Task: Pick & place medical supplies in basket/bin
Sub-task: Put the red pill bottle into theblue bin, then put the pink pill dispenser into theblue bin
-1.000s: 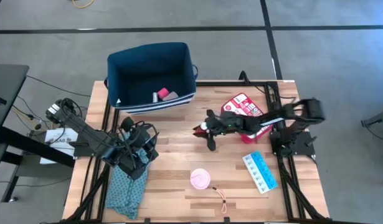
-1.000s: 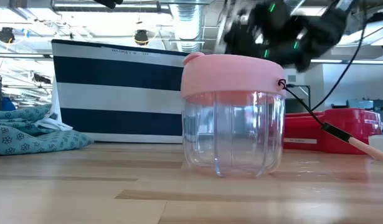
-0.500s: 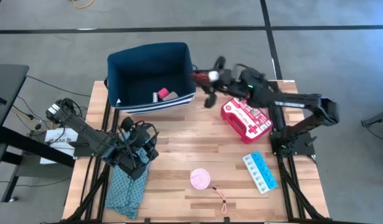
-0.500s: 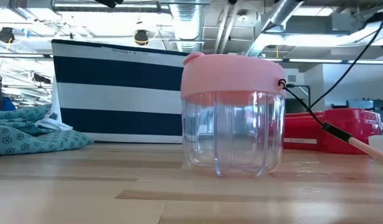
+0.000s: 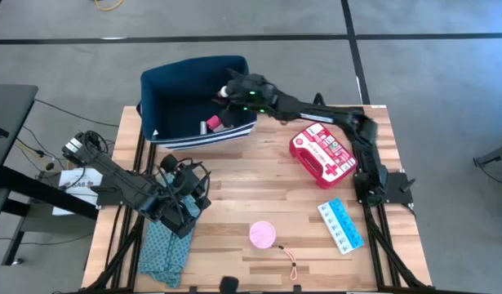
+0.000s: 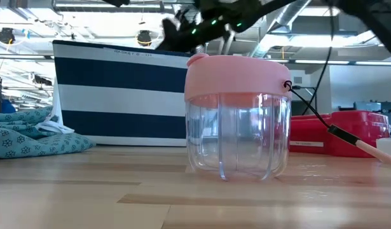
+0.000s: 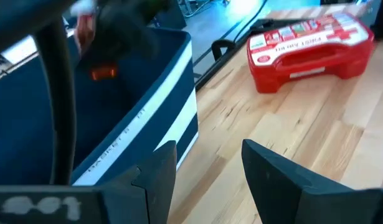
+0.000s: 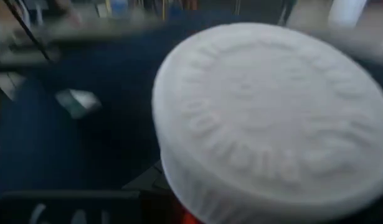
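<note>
Nearest, on the bench [image 5: 234, 188], a pink-lidded clear cup [image 5: 262, 234] stands between the teal cloth [image 5: 165, 249] and the blue pill organizer [image 5: 340, 225]. High above the cloth waits the left hand [image 5: 185, 216], its fingers spread and empty. Farther back lies the red first-aid case [image 5: 322, 153]. Beyond it the right hand [image 5: 228, 92] reaches over the navy bin [image 5: 197, 102], clenched on a white-capped bottle [image 8: 272, 118] held above the bin's inside, where a pink block [image 5: 211, 124] already rests.
</note>
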{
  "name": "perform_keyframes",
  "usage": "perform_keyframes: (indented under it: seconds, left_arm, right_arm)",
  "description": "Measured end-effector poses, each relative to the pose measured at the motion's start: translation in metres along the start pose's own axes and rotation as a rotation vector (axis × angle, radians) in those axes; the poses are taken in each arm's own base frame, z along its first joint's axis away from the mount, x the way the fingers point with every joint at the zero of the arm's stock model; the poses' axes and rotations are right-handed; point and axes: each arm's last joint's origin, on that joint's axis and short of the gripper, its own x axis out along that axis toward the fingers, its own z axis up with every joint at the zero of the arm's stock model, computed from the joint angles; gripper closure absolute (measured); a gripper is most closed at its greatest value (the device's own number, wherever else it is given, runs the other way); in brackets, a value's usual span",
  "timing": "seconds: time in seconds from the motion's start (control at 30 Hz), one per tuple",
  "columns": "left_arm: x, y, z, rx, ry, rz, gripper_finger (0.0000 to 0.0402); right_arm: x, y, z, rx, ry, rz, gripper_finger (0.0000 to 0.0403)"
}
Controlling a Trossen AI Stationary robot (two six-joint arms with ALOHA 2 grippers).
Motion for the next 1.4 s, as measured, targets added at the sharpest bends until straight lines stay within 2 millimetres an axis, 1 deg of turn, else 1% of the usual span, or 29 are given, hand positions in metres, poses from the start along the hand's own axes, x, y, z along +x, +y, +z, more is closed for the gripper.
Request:
perform_keyframes:
  seconds: [0.07, 0.23, 0.37, 0.4, 0.43, 0.5, 0.63, 0.7, 0.77, 0.83, 0.9, 1.0, 1.1, 1.17, 1.27, 1.4]
  left_arm:
    - [0.002, -0.003, -0.001, 0.013, 0.003, 0.007, 0.0229]
    - [0.004, -0.009, -0.004, 0.003, 0.011, 0.012, 0.0229]
    - [0.004, -0.01, -0.005, 0.007, 0.012, 0.015, 0.0229]
    - [0.004, -0.01, -0.005, 0.0, 0.011, 0.014, 0.0229]
    - [0.004, -0.01, -0.005, -0.007, 0.011, 0.014, 0.0229]
    - [0.004, -0.01, -0.005, -0.02, 0.011, 0.014, 0.0229]
    - [0.004, -0.01, -0.005, -0.052, 0.02, 0.008, 0.0229]
    - [0.004, -0.01, -0.005, -0.059, 0.027, 0.005, 0.0229]
    - [0.004, -0.01, -0.005, -0.066, 0.027, 0.005, 0.0229]
    - [0.004, -0.01, -0.005, -0.068, 0.026, 0.004, 0.0229]
    - [0.004, -0.01, -0.005, -0.076, 0.026, 0.003, 0.0229]
    - [0.004, -0.01, -0.005, -0.086, 0.025, 0.003, 0.0229]
    - [0.004, -0.01, -0.005, -0.087, 0.026, 0.003, 0.0229]
    - [0.004, -0.01, -0.005, -0.088, 0.027, 0.002, 0.0229]
    - [0.004, -0.011, -0.005, -0.095, 0.031, -0.001, 0.0229]
    - [0.004, -0.011, -0.006, -0.101, 0.045, -0.009, 0.0229]
  right_arm:
    - [0.015, -0.002, -0.007, 0.014, 0.09, -0.009, 0.029]
    - [0.036, -0.008, -0.017, -0.052, 0.302, -0.062, 0.0285]
    - [0.054, -0.011, -0.037, -0.065, 0.422, -0.062, 0.0264]
    - [0.056, -0.011, -0.038, -0.065, 0.436, -0.061, 0.0255]
    - [0.058, -0.012, -0.04, -0.068, 0.453, -0.06, 0.0246]
    - [0.061, -0.012, -0.04, -0.071, 0.432, -0.06, 0.0227]
    - [0.059, -0.012, -0.041, -0.086, 0.452, -0.055, 0.0189]
    - [0.053, -0.012, -0.036, -0.096, 0.462, -0.055, 0.0176]
    - [0.048, -0.013, -0.024, -0.098, 0.433, -0.058, 0.0168]
    - [0.035, -0.012, -0.005, -0.101, 0.395, -0.06, 0.0167]
    - [0.02, -0.006, 0.016, -0.108, 0.348, -0.056, 0.0169]
    - [-0.009, 0.006, 0.05, -0.145, 0.291, -0.036, 0.0176]
    - [-0.045, 0.018, 0.082, -0.19, 0.251, -0.013, 0.0182]
    - [-0.074, 0.027, 0.102, -0.204, 0.234, 0.004, 0.0185]
    - [-0.119, 0.042, 0.123, -0.216, 0.25, 0.043, 0.0188]
    - [-0.167, 0.068, 0.132, -0.148, 0.336, 0.11, 0.0188]
